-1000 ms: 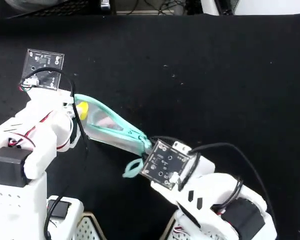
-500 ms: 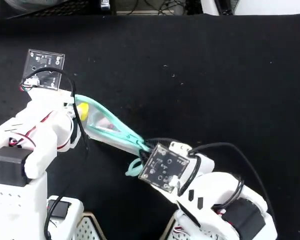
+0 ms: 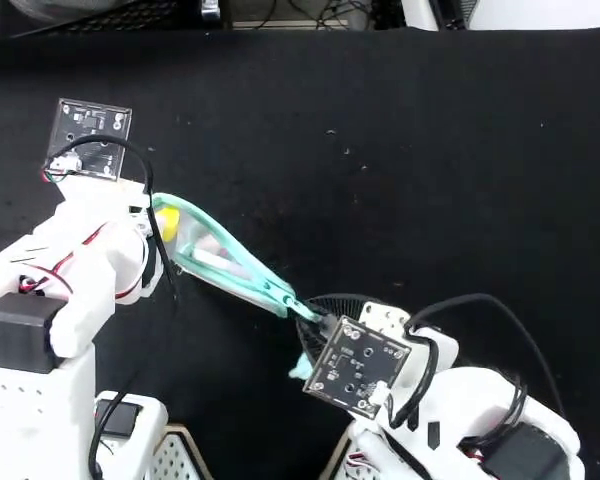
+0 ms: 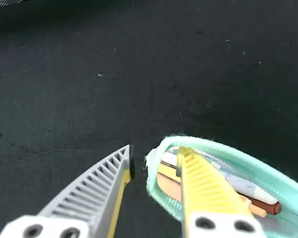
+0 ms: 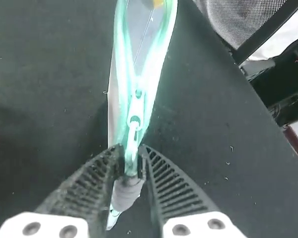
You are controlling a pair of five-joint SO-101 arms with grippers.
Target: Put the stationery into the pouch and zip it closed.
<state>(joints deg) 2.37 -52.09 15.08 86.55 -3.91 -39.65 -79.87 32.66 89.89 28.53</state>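
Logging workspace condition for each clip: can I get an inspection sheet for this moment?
Surface: black cloth over the table.
Job's things: teal pouch, partly unzipped, pens inside.
Clutter: pale specks on the cloth.
Grippers: left gripper open, astride the pouch's open end; right gripper shut on the zip pull.
Cables: black cable looping over the right arm.
Surroundings: mesh panel beyond the table edge.

The right gripper [image 5: 131,159], clamped on the zipper pull [image 5: 134,121], has drawn back toward the near right, pulling the teal pouch [image 3: 220,262] longer and tauter along the table.
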